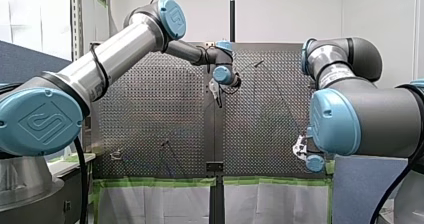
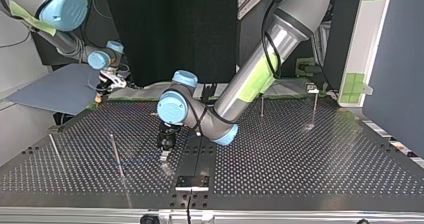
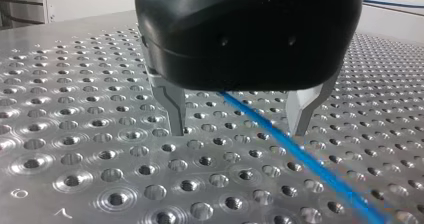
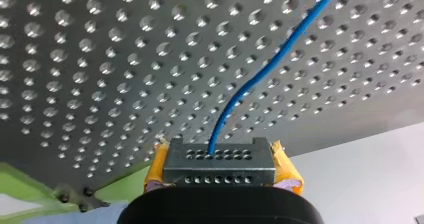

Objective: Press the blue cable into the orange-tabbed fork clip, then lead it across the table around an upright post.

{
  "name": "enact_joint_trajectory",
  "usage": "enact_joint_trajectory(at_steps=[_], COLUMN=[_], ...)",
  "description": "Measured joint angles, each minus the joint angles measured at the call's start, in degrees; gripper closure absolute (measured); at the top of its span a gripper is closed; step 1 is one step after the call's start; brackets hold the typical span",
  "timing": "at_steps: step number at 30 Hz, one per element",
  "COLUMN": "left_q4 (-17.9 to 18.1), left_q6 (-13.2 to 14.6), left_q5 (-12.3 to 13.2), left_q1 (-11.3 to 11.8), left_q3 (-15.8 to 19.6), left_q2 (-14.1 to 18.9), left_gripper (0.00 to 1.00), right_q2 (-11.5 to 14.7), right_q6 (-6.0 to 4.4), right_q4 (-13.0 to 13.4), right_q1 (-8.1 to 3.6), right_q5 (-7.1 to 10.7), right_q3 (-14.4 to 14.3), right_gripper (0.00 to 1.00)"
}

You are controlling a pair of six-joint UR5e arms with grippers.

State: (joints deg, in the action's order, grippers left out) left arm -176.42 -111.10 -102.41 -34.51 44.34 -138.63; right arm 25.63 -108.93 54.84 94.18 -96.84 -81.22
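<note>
- My left claw (image 3: 237,131) is open, its two metal fingers (image 3: 172,111) set wide apart with their tips down at the worktop (image 3: 75,149).
- The blue cable (image 3: 300,159) passes between those fingers without touching either one. It comes out from under the claw's black body and runs on ahead over the holes, nearer one finger than the other.
- It lies low over the worktop there. I cannot tell whether it rests on the metal.
- In the top view my left claw (image 2: 165,153) stands near the middle of the worktop. A faint blue line leads from it toward a thin upright post (image 2: 116,154) at that view's left.
- My right claw (image 4: 220,159) is closed, its yellow pads (image 4: 156,166) clamped on either side of a small metal block (image 4: 220,169) drilled with rows of holes.
- The cable (image 4: 260,74) leaves one of the block's holes, bends, and runs away from the claw across the worktop.
- In the top view my right claw (image 2: 102,93) hangs at the worktop's far edge at that view's left, well apart from my left claw.
</note>
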Motion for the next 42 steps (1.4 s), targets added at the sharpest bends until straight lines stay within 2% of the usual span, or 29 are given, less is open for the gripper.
enact_joint_trajectory(at_steps=[5, 14, 22, 27, 35, 42], left_q4=[-0.06, -0.08, -0.4, -0.5, -0.62, -0.92], left_q6=[-0.01, 0.0, 0.1, 0.23, 0.28, 0.35], left_q5=[0.01, 0.06, 0.11, 0.21, 0.38, 0.41], left_q1=[0.02, 0.05, 0.34, 0.51, 0.55, 0.56], left_q3=[0.01, 0.01, 0.02, 0.0, 0.01, 0.01], left_q2=[0.0, 0.0, 0.0, 0.0, 0.0, 0.0], left_gripper=[0.0, 0.0, 0.0, 0.0, 0.0, 0.0], right_q2=[-2.23, -6.75, -10.77, -13.29, -17.05, -20.5], right_q6=[0.01, -0.07, -0.1, 0.46, 1.23, 1.42], right_q4=[1.54, 1.62, 1.6, 1.46, 1.11, 0.99], right_q1=[-0.1, -0.61, -1.94, -2.48, -2.55, -2.62], right_q5=[-0.02, -0.02, 0.0, 0.31, 1.59, 2.06], right_q3=[0.14, 0.68, 0.9, 1.33, 2.06, 2.3], right_gripper=[1.0, 1.0, 1.0, 1.0, 1.0, 1.0])
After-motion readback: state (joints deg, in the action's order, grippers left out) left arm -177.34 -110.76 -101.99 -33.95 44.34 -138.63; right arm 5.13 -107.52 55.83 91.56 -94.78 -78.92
